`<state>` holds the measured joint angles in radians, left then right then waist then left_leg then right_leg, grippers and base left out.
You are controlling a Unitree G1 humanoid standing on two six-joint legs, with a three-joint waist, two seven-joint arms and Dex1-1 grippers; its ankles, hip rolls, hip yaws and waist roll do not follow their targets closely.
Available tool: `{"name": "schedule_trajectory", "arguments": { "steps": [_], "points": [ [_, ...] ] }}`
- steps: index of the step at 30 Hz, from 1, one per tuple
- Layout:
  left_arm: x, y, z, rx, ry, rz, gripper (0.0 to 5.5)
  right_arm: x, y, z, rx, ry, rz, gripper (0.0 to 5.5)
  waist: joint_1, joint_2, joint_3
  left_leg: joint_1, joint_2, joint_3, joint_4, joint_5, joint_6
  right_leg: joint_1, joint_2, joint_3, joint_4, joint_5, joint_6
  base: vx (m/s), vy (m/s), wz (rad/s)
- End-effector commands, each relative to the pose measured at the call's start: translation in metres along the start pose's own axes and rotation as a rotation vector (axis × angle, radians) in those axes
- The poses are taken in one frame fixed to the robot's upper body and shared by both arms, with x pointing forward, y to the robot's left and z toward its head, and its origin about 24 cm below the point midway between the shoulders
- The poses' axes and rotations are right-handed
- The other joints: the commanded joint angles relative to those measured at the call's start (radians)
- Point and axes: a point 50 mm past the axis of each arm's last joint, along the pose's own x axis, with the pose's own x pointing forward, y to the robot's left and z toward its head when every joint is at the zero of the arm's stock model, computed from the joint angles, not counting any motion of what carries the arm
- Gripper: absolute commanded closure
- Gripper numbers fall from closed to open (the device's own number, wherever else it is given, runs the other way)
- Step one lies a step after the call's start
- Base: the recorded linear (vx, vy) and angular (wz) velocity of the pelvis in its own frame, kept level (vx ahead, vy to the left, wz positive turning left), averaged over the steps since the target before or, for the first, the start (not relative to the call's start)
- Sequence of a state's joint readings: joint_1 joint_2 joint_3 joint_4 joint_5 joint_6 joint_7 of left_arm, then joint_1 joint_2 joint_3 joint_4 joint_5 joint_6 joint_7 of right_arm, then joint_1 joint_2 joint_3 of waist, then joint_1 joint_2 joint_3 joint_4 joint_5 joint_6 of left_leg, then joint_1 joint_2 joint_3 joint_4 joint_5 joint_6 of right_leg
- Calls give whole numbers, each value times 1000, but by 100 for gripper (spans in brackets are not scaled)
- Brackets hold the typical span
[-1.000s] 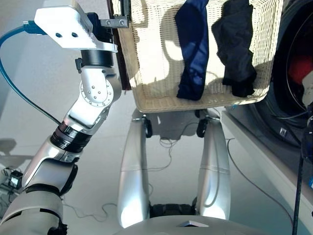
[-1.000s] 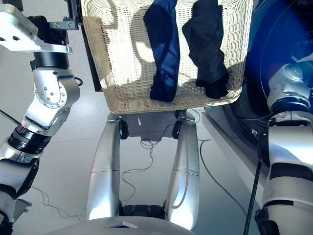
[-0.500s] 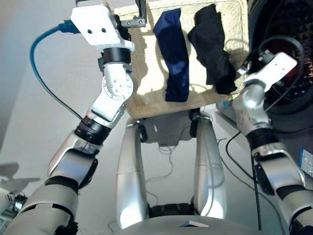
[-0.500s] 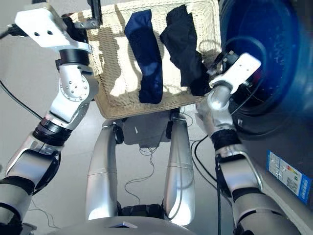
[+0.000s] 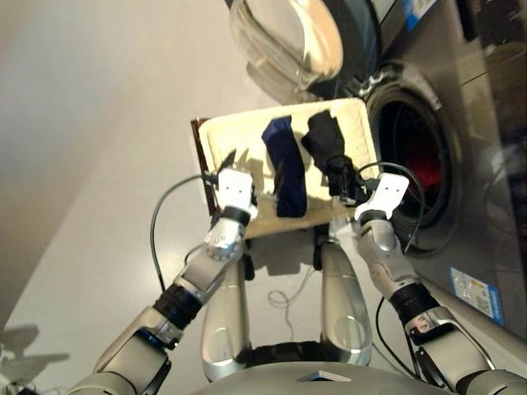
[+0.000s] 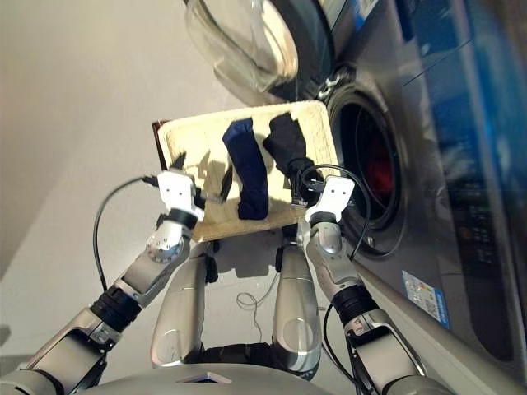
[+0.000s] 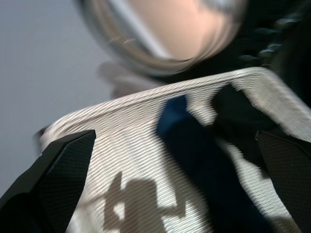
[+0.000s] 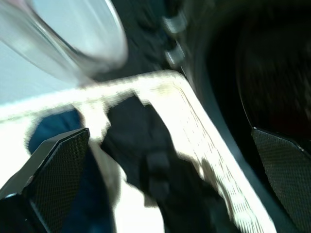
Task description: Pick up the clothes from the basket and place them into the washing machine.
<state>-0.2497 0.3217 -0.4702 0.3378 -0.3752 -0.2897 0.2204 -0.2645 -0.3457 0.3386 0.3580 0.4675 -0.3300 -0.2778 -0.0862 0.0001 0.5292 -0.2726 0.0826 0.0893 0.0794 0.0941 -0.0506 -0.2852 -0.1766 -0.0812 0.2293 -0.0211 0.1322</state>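
Both sets of jaws stand wide apart and hold nothing. The left gripper [image 5: 224, 161] hovers over the near left part of the basket [image 5: 222, 136]; the right gripper [image 5: 346, 183] hangs over the near end of the black garment [image 5: 323, 141].

Against half a second ago the camera has tipped up, so the whole scene sits farther off and the washing machine [image 5: 445, 107] with its open glass door [image 5: 284, 37] now fills the top. The right arm has come in from the basket's right edge to above the black roll; the left arm has moved in from the left rim.

The navy garment [image 5: 282, 169] and the black one lie side by side in the basket, long axes running from the near rim toward the far rim. Something red [image 5: 424, 164] shows inside the drum, just right of the basket.
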Motion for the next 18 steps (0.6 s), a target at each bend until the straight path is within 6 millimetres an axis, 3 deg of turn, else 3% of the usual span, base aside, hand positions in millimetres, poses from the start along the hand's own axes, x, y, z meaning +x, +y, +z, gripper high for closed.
{"name": "schedule_trajectory", "arguments": {
  "steps": [1,5,8,12,18],
  "points": [
    [7,-8,12,-108,-56,-18,0,5,15,32,-29,-148,105,0,23,-25,-50,69,-22,36,-3,-48,-7,5,14,12,-72,76,26,0,0,0],
    [5,-10,-7,-193,30,49,0,6,32,41,-56,-189,171,0,28,-36,-85,113,-19,44,-50,-34,-5,33,23,18,-98,81,24,14,-1,-4],
    [2,-7,-9,-185,36,59,0,4,38,42,-93,-193,217,0,33,-38,-130,144,-17,48,-105,-15,-6,50,23,22,-128,92,26,42,0,-63],
    [-4,-5,-13,-192,49,51,0,-2,38,34,-135,-162,247,0,37,-36,-165,172,-12,49,-121,-13,-6,77,21,25,-150,99,28,51,0,-37],
    [-11,-3,-14,-157,57,26,0,-14,34,14,-180,-73,272,0,37,-25,-216,220,-7,43,-110,-32,-6,131,20,24,-146,76,30,82,2,35]
  ]
}}
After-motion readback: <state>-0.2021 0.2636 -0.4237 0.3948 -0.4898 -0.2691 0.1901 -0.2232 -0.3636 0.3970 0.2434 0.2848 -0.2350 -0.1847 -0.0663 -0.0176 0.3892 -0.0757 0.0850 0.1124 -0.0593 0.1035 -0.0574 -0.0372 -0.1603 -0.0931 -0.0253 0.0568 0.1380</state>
